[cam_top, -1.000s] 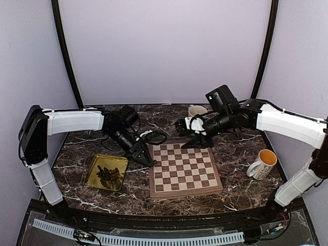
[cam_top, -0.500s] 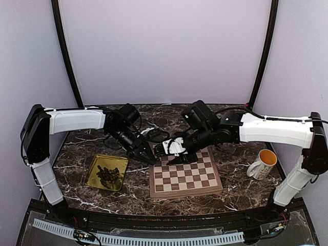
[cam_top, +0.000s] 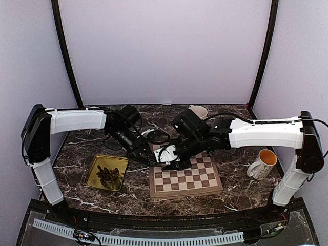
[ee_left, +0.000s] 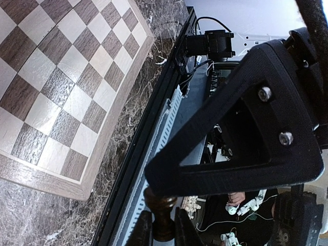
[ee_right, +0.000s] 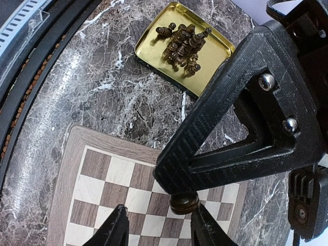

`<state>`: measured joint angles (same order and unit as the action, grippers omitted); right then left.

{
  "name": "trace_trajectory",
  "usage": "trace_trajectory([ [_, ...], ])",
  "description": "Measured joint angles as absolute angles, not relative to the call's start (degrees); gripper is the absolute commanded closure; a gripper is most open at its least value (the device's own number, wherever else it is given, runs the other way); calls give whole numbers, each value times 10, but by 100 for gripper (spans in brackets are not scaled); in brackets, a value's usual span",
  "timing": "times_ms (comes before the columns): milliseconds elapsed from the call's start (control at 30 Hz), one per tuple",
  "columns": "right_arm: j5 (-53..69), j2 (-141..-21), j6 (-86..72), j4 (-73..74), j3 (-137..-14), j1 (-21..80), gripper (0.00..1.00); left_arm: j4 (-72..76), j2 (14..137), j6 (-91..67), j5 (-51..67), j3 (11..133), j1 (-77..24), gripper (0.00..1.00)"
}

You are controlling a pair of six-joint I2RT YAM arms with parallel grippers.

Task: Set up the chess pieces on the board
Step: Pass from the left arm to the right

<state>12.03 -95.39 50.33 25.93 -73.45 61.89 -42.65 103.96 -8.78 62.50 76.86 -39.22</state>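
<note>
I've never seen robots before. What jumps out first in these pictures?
Over the far left corner of the board, the left pincer pinches one dark chess piece while the right pincer gapes close by. Left of it, a gold tray holds heaped pieces.

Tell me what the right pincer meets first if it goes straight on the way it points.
Likely the chess piece the left pincer holds: its round end shows between the right pincer's open fingers. Beyond lies the board; depth is unclear.
</note>
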Motion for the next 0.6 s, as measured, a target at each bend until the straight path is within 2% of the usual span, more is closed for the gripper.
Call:
trace_trajectory([
  [267,103,-966,488,235,-738,625,60,-430,1042,-86,637,769,-396,98],
  [467,100,-967,486,226,-742,630,72,-435,1046,-79,641,769,-398,98],
  [600,100,-967,485,226,-743,631,70,-436,1049,-77,642,773,-398,99],
])
